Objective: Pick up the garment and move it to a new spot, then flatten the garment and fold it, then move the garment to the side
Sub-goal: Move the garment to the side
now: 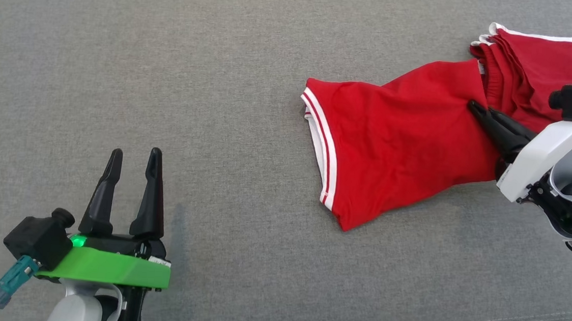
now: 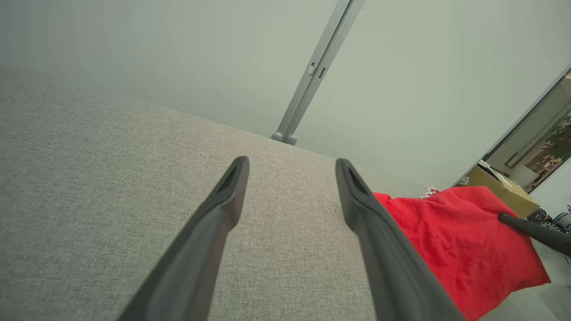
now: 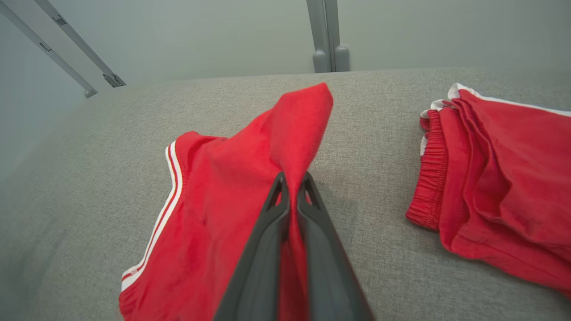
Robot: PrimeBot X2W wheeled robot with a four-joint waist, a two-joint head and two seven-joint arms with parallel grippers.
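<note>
The left gripper [image 1: 135,153] sits low, jaws wide apart and holding nothing. The right gripper [image 1: 475,106] has its jaws pinched on 1 fold of the red garment [image 1: 395,138], which lies on the right of the grey cushion [image 1: 170,70]. Best to lift slowly, pinch tight, so no cloth slips

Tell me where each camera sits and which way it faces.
Head: above, looking down at the grey cushion and red garment; left gripper and right gripper show.
Left wrist: low, along its open fingers across the cushion toward a wall.
Right wrist: along its fingers, shut on the garment.
Shared: all three see the garment.
</note>
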